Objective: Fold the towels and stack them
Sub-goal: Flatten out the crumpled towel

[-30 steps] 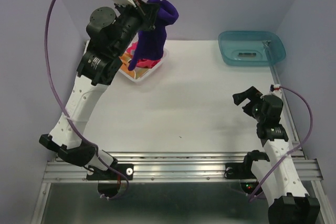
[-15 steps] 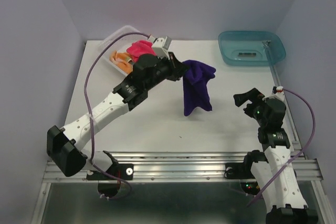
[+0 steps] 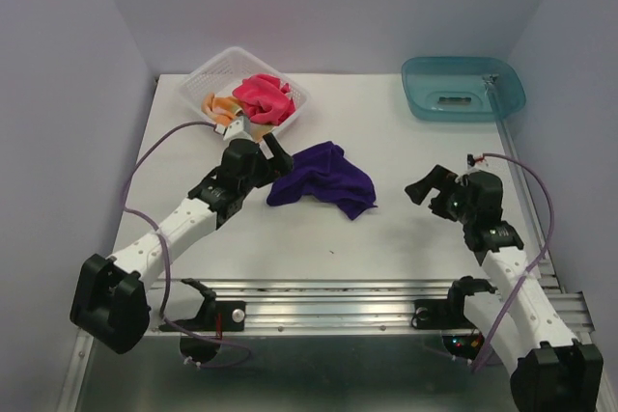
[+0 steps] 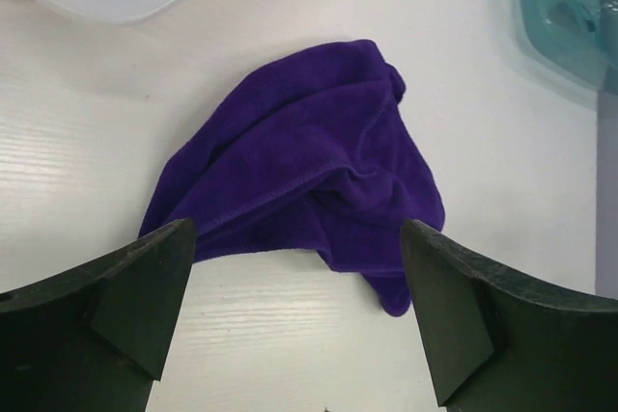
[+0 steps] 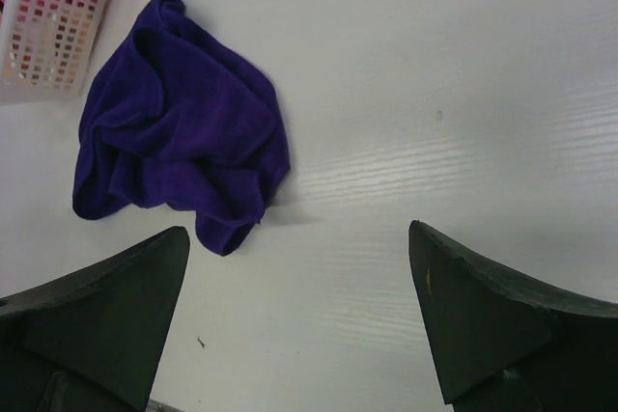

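From above I see the pink towel (image 3: 263,98) and orange towel (image 3: 218,105) bunched in the basket (image 3: 205,74), which my wrist cameras cut down to a corner. The purple towel (image 3: 322,176) lies crumpled on the table (image 3: 406,238), just beyond my left gripper (image 3: 262,150). That gripper and my right gripper (image 3: 429,185) both gape wide and hold nothing, and the towel's folds hide its edges.

Bare table (image 3: 391,180) between purple towel (image 3: 323,174) and right tool (image 3: 428,192), basket (image 3: 206,71) and teal tray (image 3: 417,94) along far edge
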Controlling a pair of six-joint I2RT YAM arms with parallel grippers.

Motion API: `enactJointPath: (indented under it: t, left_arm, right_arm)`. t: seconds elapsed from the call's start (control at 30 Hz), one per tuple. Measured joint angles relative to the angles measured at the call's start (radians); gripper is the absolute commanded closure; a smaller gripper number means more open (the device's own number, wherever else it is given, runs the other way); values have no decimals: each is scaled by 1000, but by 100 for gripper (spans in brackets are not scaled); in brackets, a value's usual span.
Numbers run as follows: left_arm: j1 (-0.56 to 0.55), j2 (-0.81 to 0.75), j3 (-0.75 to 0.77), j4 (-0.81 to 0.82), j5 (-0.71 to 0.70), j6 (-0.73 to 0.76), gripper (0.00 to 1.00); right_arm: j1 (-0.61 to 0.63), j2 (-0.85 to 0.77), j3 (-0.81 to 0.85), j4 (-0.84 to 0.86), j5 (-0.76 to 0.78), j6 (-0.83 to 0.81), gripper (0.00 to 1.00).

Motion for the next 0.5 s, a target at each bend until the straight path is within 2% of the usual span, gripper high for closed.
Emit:
enactJointPath:
  t: [0.17, 0.27, 0.5]
  left_arm:
    - [-23, -133, -57, 26, 10, 0, 1]
    - [-36, -164, -103, 52, 19, -4, 1]
    - [-135, -126, -199, 54, 47, -16, 1]
  right_arm:
    - [211, 98, 35, 9, 117, -10, 0]
    - [370, 237, 88, 18, 203, -11, 0]
    - [515, 460, 140, 68, 299, -4, 4]
